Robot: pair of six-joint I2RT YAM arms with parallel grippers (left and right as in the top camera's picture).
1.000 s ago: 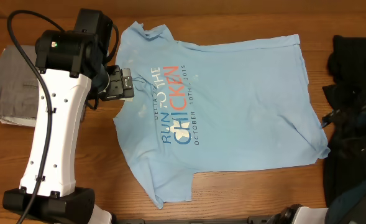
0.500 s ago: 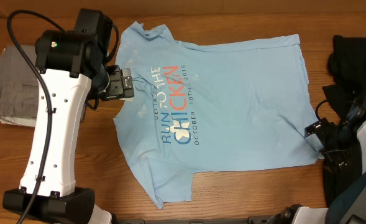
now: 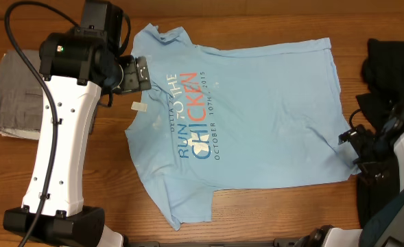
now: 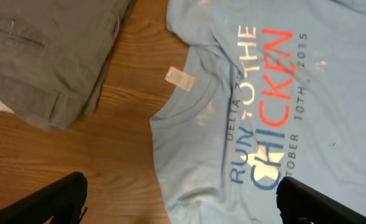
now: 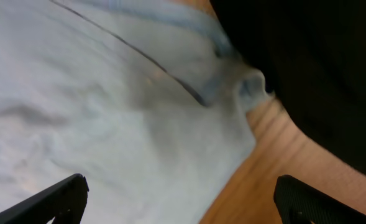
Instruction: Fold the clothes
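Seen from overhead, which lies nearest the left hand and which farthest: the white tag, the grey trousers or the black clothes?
1. White tag, just beside the left hand.
2. Grey trousers, at far left.
3. Black clothes, at far right.

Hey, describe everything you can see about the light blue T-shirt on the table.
The light blue T-shirt looks like soft cotton, short-sleeved, lying flat and unfolded on the wooden table, neck toward the left arm. The blue-and-red RUN TO THE CHICKEN print faces up, and a white neck label sticks out at the collar. Its hem corner meets the black clothing.
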